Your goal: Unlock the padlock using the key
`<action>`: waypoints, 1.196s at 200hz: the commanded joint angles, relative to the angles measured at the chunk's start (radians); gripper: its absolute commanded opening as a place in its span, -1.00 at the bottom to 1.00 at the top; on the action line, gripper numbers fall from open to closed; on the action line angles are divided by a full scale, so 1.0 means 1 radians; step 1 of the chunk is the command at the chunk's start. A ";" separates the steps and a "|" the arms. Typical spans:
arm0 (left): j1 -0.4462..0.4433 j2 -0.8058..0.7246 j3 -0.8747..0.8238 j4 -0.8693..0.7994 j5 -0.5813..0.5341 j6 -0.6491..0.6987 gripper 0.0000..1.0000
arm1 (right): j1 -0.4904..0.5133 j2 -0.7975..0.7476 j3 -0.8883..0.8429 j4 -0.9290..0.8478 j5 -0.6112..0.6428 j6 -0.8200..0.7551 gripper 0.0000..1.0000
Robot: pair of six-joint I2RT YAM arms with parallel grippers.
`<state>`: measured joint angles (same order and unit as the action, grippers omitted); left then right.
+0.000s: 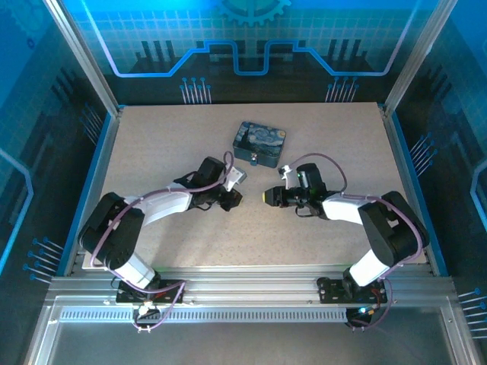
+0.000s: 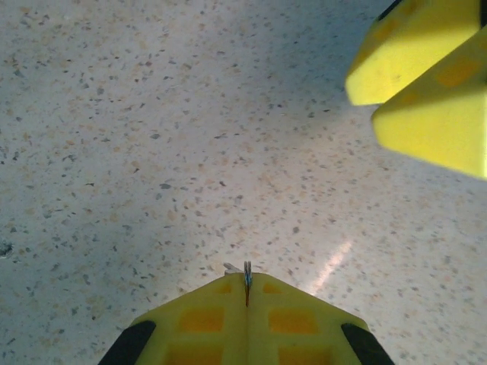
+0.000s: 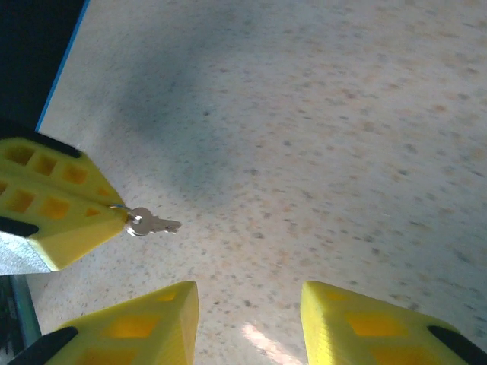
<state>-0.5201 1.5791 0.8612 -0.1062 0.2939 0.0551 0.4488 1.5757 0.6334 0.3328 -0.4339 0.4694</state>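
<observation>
pressed shut at the lens, the left tool (image 2: 246, 293) pinches the key (image 3: 152, 224), which juts from its fingertips above the speckled desk (image 3: 319, 137). opposite, near it, the right tool (image 3: 249, 296) has its jaws spread apart. a dark-blue tin (image 1: 259, 143) sits behind both.

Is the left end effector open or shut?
Shut on the key: fingers of the left end effector meet with no gap, key poking out between them.

The tin (image 1: 259, 143) stands far-centre on the table (image 1: 152, 137), just beyond the grippers. The left gripper (image 1: 234, 198) and right gripper (image 1: 268, 196) face tip to tip across a narrow gap, the key (image 3: 152, 224) jutting into it. Elsewhere the table lies open.
</observation>
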 commanded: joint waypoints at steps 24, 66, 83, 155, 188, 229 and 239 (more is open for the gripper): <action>0.009 -0.091 0.055 -0.118 0.142 -0.021 -1.00 | 0.085 -0.113 -0.041 0.080 0.044 -0.179 -0.21; 0.009 -0.190 0.061 -0.146 0.195 -0.083 -1.00 | 0.154 -0.201 -0.089 0.140 0.108 -0.328 -0.22; 0.012 -0.223 0.059 -0.160 0.204 -0.106 -1.00 | 0.189 -0.222 -0.103 0.160 0.128 -0.386 -0.21; 0.014 -0.302 0.068 -0.234 0.274 -0.142 -1.00 | 0.253 -0.196 -0.114 0.238 0.216 -0.448 -0.20; 0.016 -0.318 0.069 -0.237 0.284 -0.167 -1.00 | 0.282 -0.187 -0.105 0.251 0.233 -0.483 -0.20; 0.020 -0.320 0.084 -0.247 0.283 -0.182 -1.00 | 0.311 -0.180 -0.106 0.270 0.247 -0.510 -0.20; 0.019 -0.321 0.085 -0.247 0.284 -0.182 -1.00 | 0.315 -0.181 -0.105 0.268 0.255 -0.516 -0.20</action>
<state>-0.5091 1.2827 0.9119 -0.3218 0.5438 -0.1070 0.7414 1.3815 0.5251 0.5636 -0.2077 -0.0093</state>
